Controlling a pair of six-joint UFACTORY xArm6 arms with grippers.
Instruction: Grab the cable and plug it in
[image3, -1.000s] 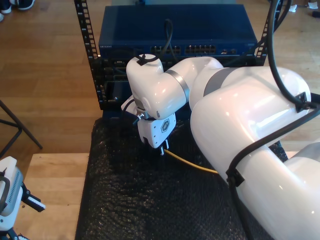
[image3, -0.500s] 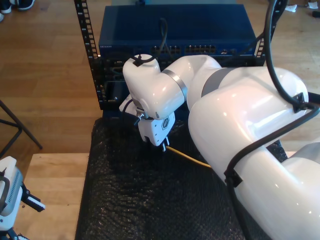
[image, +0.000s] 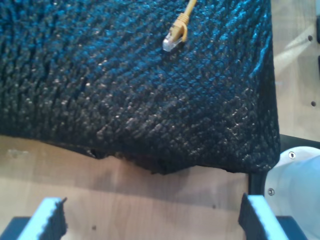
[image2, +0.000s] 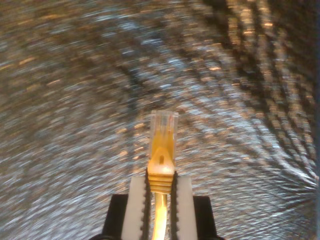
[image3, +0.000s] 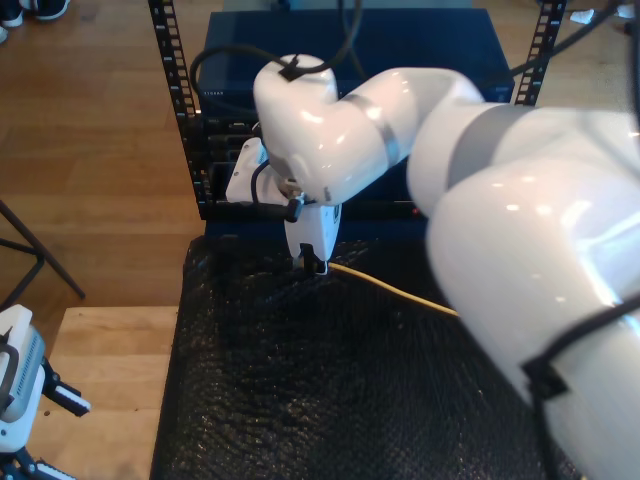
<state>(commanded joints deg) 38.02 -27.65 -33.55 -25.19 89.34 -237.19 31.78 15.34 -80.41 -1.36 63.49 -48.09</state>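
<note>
The thin yellow-orange network cable is pinched at its boot by my second gripper, clear plug protruding so it can be inserted; upper centre of the exterior view, over the black mat. My first gripper hangs wide apart, idle.

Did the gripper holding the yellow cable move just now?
Yes. My second gripper, shut on the cable, has gone up the exterior view, away from the camera, nearer the blue rack box; its tip now sits near the black mat's far edge.

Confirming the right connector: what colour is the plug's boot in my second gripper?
Yellow-orange boot, with a clear plastic plug tip; second wrist view shows it best.
</note>
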